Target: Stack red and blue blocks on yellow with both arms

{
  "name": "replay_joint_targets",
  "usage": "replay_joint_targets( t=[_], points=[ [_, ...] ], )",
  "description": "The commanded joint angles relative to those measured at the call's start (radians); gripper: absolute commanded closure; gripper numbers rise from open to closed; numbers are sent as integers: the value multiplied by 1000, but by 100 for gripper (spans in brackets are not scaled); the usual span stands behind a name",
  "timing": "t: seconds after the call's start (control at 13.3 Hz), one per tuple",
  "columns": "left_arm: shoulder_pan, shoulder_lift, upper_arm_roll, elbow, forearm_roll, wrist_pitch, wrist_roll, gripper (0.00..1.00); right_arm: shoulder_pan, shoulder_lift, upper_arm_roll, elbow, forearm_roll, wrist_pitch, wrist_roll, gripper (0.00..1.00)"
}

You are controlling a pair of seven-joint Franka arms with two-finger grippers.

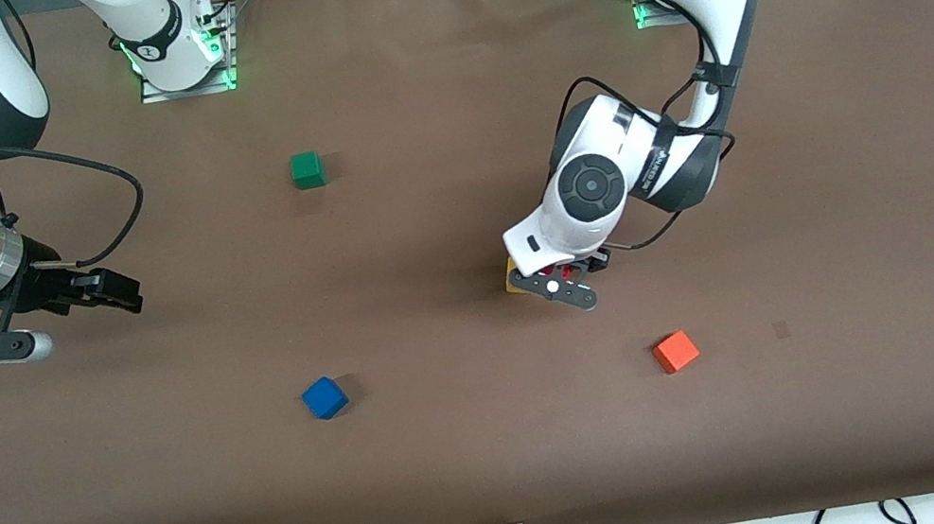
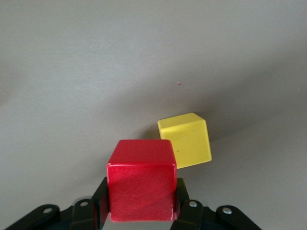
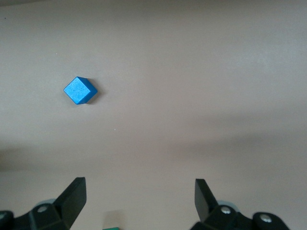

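My left gripper (image 1: 570,276) (image 2: 140,197) is shut on the red block (image 2: 140,179), one black finger on each side of it. It hangs low over the table, just beside the yellow cube (image 2: 185,140) (image 1: 513,279), which my hand mostly hides in the front view. The blue block (image 1: 325,397) (image 3: 80,90) lies by itself on the table, nearer to the front camera and toward the right arm's end. My right gripper (image 1: 119,293) (image 3: 140,190) waits open and empty in the air over bare table at the right arm's end.
A green cube (image 1: 307,170) sits toward the arms' bases; its edge (image 3: 111,227) shows under my right gripper. An orange cube (image 1: 675,351) lies nearer to the front camera than the yellow cube, toward the left arm's end. Brown tabletop (image 1: 481,451) surrounds them.
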Motion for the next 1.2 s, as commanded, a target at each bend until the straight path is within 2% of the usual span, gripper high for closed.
replay_joint_targets(
  t=[0.0, 0.83, 0.9, 0.98, 1.13],
  points=[
    [-36, 26, 19, 58, -2, -16, -43, 98, -8, -8, 3, -9, 13, 2, -14, 0],
    [-61, 99, 28, 140, 10, -18, -128, 97, -33, -4, 3, -28, 27, -4, -14, 0],
    [-62, 104, 28, 144, 16, -18, -131, 97, -45, -5, 0, -42, 62, 13, -18, 0],
    [-67, 107, 28, 144, 18, -18, -138, 97, -57, -5, -18, -42, 140, 34, -67, 0],
    [-76, 107, 28, 144, 25, -21, -142, 97, -59, -5, -32, -42, 162, 25, -138, 0]
  ],
)
